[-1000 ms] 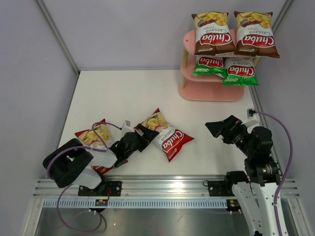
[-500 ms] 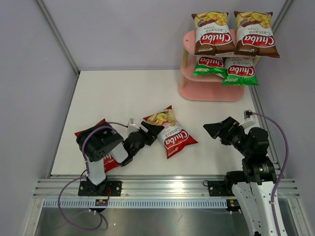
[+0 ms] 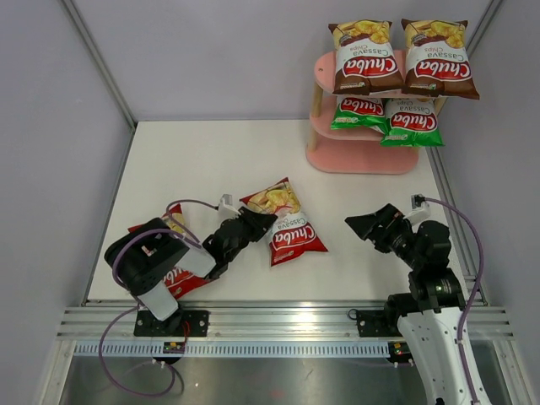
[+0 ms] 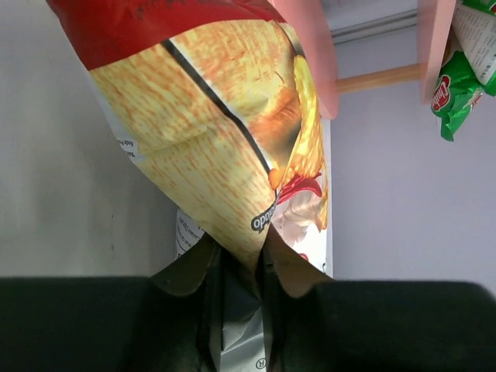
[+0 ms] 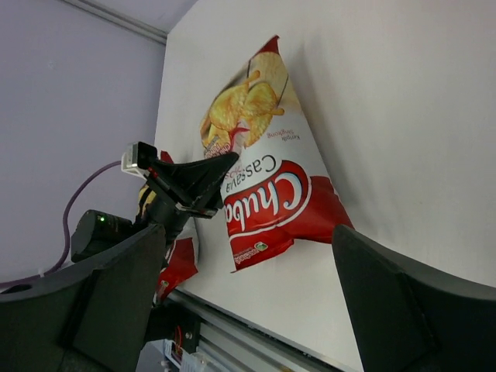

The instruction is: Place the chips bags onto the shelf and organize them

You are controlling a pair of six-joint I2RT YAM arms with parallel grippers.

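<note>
Four bags are already on the pink shelf (image 3: 359, 159) at the far right: two brown bags (image 3: 367, 57) on the top board and two green bags (image 3: 386, 118) on the middle one, while the bottom board is bare. I think two red ones are left to put away. The left claw (image 3: 260, 221) is pinching the edge of one red bag (image 3: 291, 232) lying on the table (image 3: 211, 160), the other red bag (image 3: 192, 283) peeks out under the left arm, and the right claw (image 3: 364, 224) is spread wide just to the right.
</note>
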